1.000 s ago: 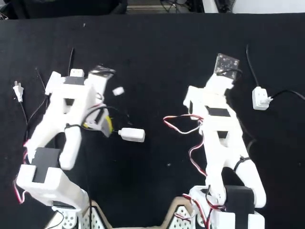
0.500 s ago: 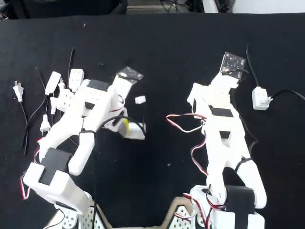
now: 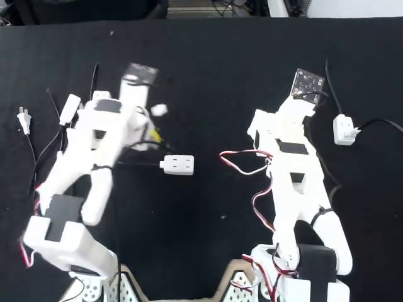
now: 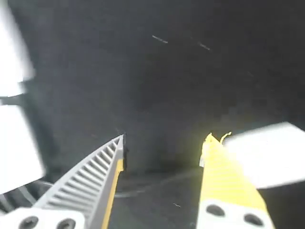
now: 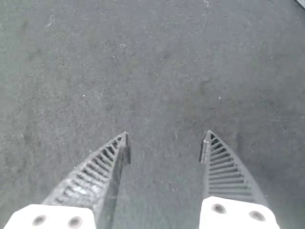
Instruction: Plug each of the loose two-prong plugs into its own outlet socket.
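Hovering above the black bench [image 3: 220, 63], the left gripper [image 4: 165, 143] has jaws spread near a white outlet block [image 3: 177, 165]; the right gripper [image 5: 164, 140] likewise holds its jaws apart.

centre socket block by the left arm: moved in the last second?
Yes. The centre socket block slid slightly toward the table's far edge, judged against the right socket block, which stayed put.

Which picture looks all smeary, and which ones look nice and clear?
Left wrist view: the smeariest; the white shape beside the left gripper is a streaky blur. Right wrist view: clear, the cloth shows its weave around the right gripper. High view: mostly clear, the outlet block has clean edges, though the left arm looks a little smeared.
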